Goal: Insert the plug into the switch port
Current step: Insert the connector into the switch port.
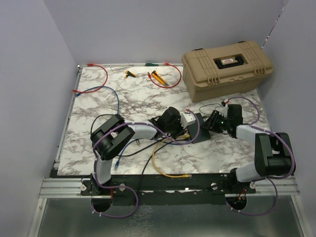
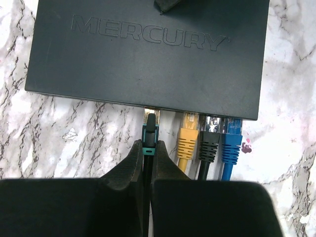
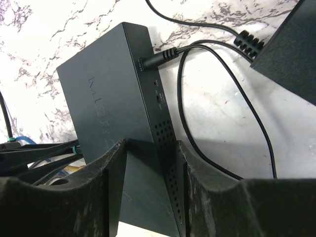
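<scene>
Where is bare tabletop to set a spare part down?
Free: marble tabletop mid-rear, between red cables and left arm; near-right, between yellow cable and right arm. Crowded: around the flat dark-grey switch.

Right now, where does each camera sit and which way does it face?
Top external: above, behind, looking down on the table; left arm and right arm show.
Left wrist: on the left arm, facing the switch ports; left gripper pinching the plug shows.
Right wrist: on the right arm, facing the switch's side; right gripper straddling it shows.
Both wrist views share the switch.
</scene>
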Robot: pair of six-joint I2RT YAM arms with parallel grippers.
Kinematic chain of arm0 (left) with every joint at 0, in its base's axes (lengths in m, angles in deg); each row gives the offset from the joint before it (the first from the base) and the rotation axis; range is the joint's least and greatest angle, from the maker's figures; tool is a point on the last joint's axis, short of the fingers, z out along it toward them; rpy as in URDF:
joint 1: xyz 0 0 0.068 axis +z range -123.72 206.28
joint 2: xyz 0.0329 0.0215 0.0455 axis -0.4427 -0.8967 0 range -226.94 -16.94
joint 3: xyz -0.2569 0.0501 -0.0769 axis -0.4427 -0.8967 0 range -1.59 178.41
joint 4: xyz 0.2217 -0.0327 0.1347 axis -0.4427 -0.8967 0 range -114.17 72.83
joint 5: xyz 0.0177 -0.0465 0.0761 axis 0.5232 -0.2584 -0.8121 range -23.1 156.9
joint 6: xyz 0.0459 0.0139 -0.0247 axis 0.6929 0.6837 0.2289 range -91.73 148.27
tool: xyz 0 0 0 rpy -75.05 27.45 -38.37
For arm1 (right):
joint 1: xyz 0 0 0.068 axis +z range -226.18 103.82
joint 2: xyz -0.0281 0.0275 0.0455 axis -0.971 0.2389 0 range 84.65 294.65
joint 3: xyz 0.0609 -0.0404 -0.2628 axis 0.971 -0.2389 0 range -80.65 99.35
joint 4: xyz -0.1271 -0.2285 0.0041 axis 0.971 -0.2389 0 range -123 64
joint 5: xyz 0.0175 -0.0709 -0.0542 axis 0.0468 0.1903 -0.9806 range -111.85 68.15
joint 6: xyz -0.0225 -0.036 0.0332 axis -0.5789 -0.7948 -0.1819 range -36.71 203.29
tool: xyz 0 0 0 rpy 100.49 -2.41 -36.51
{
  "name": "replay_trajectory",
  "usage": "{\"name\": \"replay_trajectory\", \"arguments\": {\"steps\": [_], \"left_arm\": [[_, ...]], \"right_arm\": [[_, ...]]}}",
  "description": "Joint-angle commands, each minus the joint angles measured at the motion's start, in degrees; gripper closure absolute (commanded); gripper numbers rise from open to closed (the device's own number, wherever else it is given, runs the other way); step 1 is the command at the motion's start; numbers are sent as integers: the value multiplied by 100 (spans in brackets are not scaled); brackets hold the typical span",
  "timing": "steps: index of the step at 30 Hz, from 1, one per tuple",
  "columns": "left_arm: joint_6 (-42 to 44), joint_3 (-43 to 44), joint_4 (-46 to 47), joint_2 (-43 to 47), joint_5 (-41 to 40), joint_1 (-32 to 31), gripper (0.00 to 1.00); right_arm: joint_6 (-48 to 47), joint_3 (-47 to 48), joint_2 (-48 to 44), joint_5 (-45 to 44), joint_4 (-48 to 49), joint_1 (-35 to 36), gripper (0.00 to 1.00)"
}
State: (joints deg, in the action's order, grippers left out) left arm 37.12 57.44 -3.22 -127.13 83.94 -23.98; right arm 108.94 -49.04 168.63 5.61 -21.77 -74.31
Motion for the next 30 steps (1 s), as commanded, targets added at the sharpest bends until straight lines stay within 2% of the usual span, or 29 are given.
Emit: {"name": "replay_trajectory", "arguments": {"steps": [1, 6, 11, 15, 20, 24, 27, 28, 30], "left_arm": [[-206, 489, 954, -329, 255, -277, 100], [-194, 508, 973, -318, 247, -320, 100], [-122, 221, 971, -120, -66, -320, 93], [-127, 109, 971, 17, -201, -316, 77], [-171, -9, 974, 181, -398, -288, 65], [-302, -194, 1013, 510, -708, -210, 56], [-527, -370, 1131, 875, -1057, -78, 42], [-624, -422, 1172, 1005, -1171, -27, 34], [-823, -519, 1212, 1267, -1428, 107, 3]], "right_arm": [[240, -314, 116, 1222, -476, 259, 57], [264, -406, -127, 971, -484, 261, 57], [138, -264, -705, -265, -943, 260, 53], [121, -181, -1168, -1170, -1143, 261, 42], [267, -309, -1650, -1828, -1077, 260, 23], [292, -424, -2130, -2332, -1037, 261, 12], [320, -505, -2475, -2479, -923, 254, 6], [292, -547, -2565, -2422, -841, 260, 4], [238, -596, -2708, -2346, -722, 261, 0]]}}
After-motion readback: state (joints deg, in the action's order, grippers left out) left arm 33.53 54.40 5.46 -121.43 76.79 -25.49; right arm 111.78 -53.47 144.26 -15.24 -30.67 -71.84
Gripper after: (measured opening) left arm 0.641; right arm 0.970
